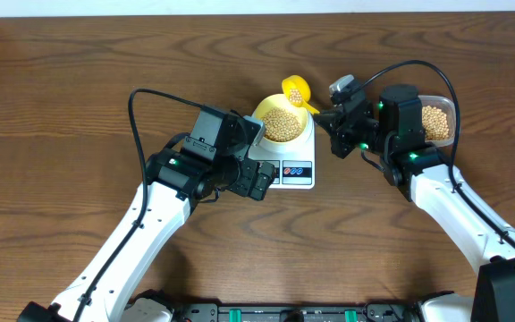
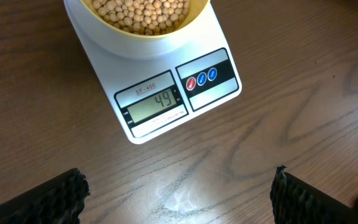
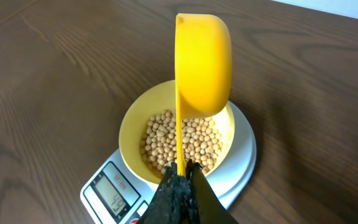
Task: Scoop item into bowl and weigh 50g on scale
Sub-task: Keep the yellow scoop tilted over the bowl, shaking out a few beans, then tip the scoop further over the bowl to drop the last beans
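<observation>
The pale yellow bowl (image 1: 284, 121) sits on the white scale (image 1: 295, 172), filled with tan beans (image 1: 283, 125). The scale's display (image 2: 157, 104) reads 49 in the left wrist view. My right gripper (image 3: 182, 171) is shut on the handle of a bright yellow scoop (image 3: 204, 65), held tilted on its side above the far rim of the bowl (image 3: 135, 127); the scoop also shows in the overhead view (image 1: 297, 90). My left gripper (image 2: 179, 193) is open and empty, hovering over the table just in front of the scale.
A clear plastic tub (image 1: 438, 121) holding more beans stands at the right, partly behind my right arm. Bare wood table lies around the scale.
</observation>
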`<state>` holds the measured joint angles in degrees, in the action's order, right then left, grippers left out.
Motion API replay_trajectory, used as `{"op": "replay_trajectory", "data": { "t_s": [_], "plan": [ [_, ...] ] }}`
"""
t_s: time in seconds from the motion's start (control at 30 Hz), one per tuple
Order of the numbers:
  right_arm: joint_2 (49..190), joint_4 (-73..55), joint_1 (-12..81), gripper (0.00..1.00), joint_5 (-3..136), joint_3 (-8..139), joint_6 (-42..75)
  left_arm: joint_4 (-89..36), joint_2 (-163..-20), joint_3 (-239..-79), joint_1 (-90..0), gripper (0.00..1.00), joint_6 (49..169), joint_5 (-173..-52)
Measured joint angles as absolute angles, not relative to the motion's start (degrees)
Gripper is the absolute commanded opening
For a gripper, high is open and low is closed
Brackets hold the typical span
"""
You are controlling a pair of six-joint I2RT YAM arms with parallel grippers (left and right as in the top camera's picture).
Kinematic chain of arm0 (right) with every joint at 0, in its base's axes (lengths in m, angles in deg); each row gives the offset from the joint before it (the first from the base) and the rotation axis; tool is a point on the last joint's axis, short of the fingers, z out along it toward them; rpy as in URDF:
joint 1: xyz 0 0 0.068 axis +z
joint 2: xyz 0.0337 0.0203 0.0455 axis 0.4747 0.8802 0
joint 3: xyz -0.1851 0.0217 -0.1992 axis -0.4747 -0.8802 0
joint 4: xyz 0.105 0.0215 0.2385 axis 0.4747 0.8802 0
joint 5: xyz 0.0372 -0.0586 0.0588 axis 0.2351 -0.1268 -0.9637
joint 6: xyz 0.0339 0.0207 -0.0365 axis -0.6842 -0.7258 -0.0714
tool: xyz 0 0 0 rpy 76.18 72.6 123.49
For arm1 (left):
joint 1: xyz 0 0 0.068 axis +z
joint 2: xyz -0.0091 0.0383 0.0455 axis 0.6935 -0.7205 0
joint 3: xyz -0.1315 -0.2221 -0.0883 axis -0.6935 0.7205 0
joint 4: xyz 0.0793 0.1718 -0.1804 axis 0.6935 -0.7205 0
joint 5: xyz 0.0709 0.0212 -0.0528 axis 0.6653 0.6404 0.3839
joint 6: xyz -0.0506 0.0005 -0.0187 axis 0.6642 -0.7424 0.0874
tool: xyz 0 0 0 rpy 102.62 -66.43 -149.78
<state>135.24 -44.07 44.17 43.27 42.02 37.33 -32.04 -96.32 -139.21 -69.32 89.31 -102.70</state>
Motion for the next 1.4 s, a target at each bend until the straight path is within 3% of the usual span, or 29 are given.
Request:
{"op": "replay_trajectory", "data": {
  "t_s": [1.4],
  "plan": [
    [135.24, -44.14, 44.46, 0.01, 42.38, 42.02, 35.16, -32.02, -96.32, -139.21, -69.32, 0.96, 89.31, -102.70]
  ]
}}
